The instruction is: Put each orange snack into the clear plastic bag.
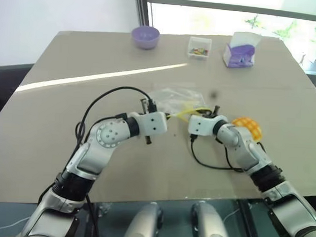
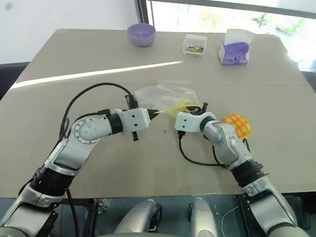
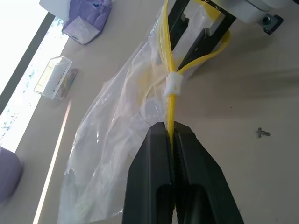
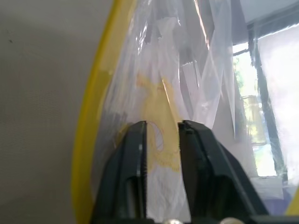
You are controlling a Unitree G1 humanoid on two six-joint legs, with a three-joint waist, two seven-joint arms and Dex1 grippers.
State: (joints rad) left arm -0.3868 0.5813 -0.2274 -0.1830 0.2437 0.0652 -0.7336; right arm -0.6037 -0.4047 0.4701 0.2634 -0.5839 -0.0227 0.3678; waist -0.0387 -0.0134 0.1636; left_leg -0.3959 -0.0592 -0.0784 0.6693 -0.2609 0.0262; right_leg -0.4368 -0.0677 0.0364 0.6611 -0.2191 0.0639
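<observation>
From above, over the robot's arms, a broad tan desk (image 1: 65, 145) carries everything. Near its middle lies the clear plastic bag (image 1: 172, 98), crinkled and flat, its yellow seal strip (image 1: 182, 113) turned toward the near edge. Both arms meet at that strip. The left gripper (image 1: 171, 116) comes in from the left with its black fingers pinched together on the yellow edge. The right gripper (image 1: 193, 111) reaches in from the right to the same mouth of the bag. Just behind the right wrist, toward the right edge of the desk, sits the orange snack (image 1: 247, 127), outside the bag and resting on the desk surface. Along the far edge stand a purple bowl (image 1: 145, 36), a small clear box (image 1: 199, 47) of colourful bits and a purple-and-white tissue box (image 1: 240, 50), all well apart from the bag.

The left wrist camera shows the two dark fingers (image 3: 154, 186) closed tight with the yellow strip (image 3: 171, 100) clamped between them; a white slider (image 3: 174, 84) sits on the strip a little beyond the tips, and the bag's film spreads out to one side over the desk.

The right wrist camera looks straight into the bag's film (image 4: 187, 60). The right fingers (image 4: 135, 172) stand at a narrow gap with the clear plastic between them, and the yellow strip (image 4: 88, 140) curves past just beside one finger.
</observation>
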